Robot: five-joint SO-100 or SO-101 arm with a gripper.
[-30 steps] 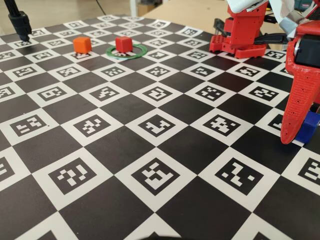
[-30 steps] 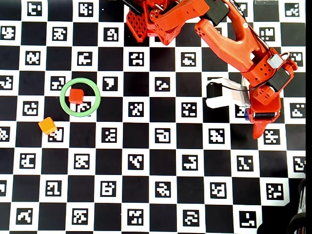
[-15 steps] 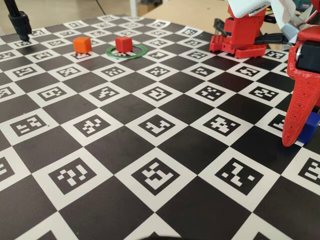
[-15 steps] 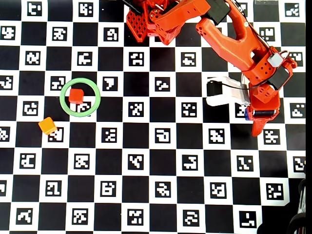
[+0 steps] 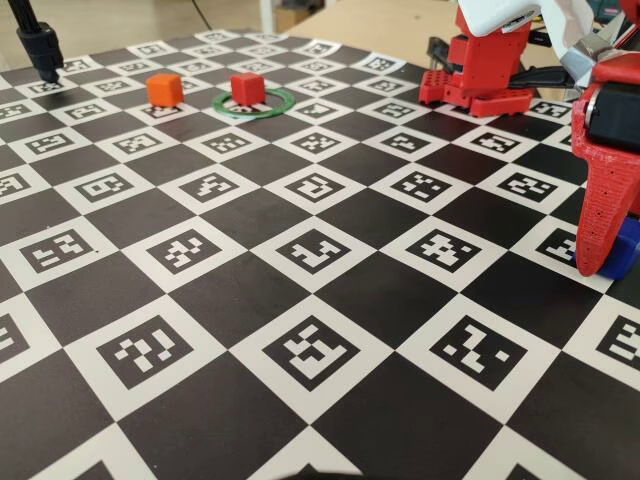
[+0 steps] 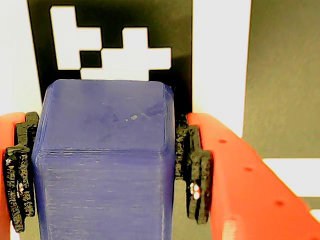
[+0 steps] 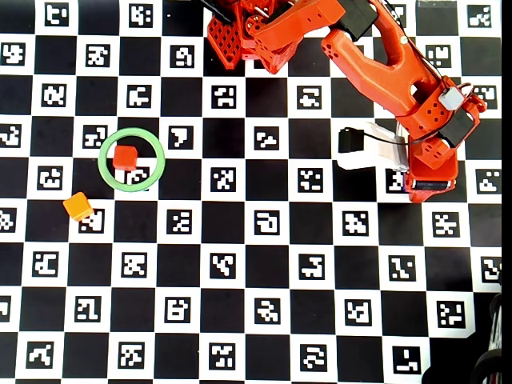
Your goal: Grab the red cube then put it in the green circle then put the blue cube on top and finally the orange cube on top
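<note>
The claw (image 6: 107,175) grips one blue cube (image 6: 105,165); well apart from it, one red cube (image 7: 124,157) inside one green circle (image 7: 131,159), one orange cube (image 7: 78,206) beside.

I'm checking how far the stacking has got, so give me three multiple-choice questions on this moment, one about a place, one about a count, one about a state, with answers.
1. Where is the red cube?
A. inside the green circle
B. beside the robot base
C. on the orange cube

2. How many cubes sit apart from the gripper in the overhead view?
A. one
B. two
C. three

3. What is the gripper doing?
A. open over bare board
B. shut on nothing
C. shut on the blue cube

Answers: 1 A, the ring surrounds it. 2 B, red and orange only. 3 C, the wrist view shows pads against both cube sides.
</note>
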